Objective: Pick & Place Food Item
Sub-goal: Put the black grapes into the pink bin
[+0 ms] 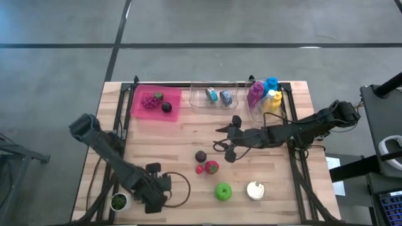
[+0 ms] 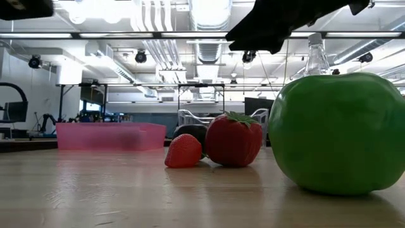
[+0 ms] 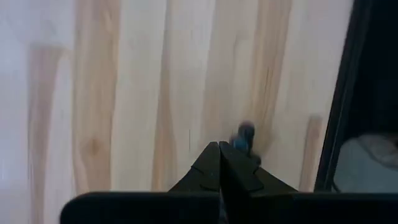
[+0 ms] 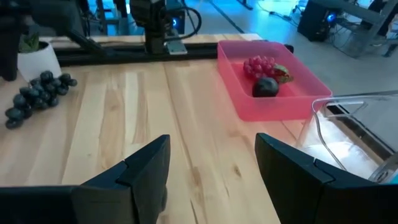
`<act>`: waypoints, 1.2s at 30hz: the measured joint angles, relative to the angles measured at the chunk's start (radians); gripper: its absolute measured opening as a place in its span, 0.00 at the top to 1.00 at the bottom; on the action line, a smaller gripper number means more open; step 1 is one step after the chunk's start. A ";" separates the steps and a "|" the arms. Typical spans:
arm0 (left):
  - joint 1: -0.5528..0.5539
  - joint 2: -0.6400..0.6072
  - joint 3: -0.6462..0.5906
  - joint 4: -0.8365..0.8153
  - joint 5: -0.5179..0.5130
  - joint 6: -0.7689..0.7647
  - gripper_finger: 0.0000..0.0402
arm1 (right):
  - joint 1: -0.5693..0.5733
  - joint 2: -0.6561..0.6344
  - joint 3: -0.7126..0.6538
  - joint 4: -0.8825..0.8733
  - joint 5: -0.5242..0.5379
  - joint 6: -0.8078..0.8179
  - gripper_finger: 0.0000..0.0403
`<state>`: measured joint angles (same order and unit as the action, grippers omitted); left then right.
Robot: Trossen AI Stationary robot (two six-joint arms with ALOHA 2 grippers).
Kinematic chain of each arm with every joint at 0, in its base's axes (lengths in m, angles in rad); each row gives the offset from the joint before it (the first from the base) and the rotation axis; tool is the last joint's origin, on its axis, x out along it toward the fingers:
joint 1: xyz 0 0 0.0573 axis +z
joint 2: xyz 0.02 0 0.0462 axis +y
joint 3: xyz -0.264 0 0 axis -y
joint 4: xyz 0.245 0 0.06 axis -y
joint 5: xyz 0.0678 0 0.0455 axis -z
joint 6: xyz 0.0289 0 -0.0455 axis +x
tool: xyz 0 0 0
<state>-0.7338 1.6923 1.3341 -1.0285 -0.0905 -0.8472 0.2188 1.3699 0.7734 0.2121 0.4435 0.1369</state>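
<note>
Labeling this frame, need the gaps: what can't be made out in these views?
- Pink tray contents: low view, its wall hides them.
- Dark fruit: low view, mostly behind the strawberries.
- Clear bin: right wrist view, cut off by the edge.
- Small items in the clear bin: high view, too small to identify.

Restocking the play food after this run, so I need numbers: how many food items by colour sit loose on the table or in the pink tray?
Red: 4 (strawberries, grapes)
Dark: 3 (plums, dark grapes)
Green: 1 (apple)
Total: 8
</note>
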 joint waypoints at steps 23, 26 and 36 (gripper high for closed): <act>-0.028 0.039 0.034 0.009 0.093 -0.150 0.87 | 0.000 0.001 0.000 0.011 -0.002 -0.006 0.43; -0.029 0.039 0.034 0.016 0.095 -0.129 0.82 | 0.000 0.001 0.000 0.011 -0.001 -0.006 0.43; -0.057 0.042 -0.122 0.154 0.165 -0.118 0.73 | 0.000 0.001 0.000 0.011 0.000 -0.007 0.43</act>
<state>-0.7907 1.7340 1.2125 -0.8749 0.0743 -0.9653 0.2184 1.3708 0.7734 0.2234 0.4431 0.1303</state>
